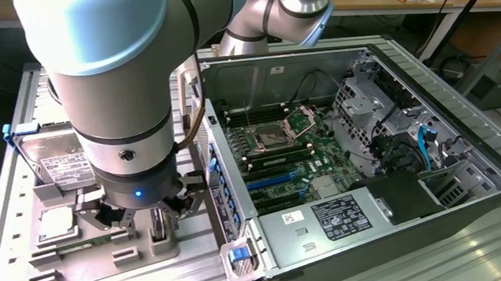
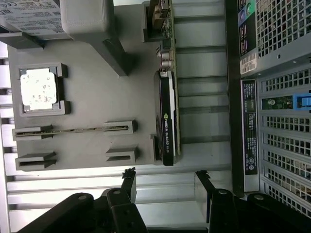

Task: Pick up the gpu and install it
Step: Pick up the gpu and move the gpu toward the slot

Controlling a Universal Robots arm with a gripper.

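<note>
Exterior view: the arm hangs over the tray (image 1: 74,263), with the gripper (image 1: 149,214) low above the gpu (image 1: 157,228). The gpu stands on edge in its slot, just beside the open case (image 1: 396,169).

Wrist view: the fingers (image 2: 130,182) are spread wide with nothing between them. The gpu (image 2: 166,116) sits upright in the tray (image 2: 97,97), just beyond the fingertips, between the memory stick (image 2: 73,130) and the case (image 2: 282,97).
</note>
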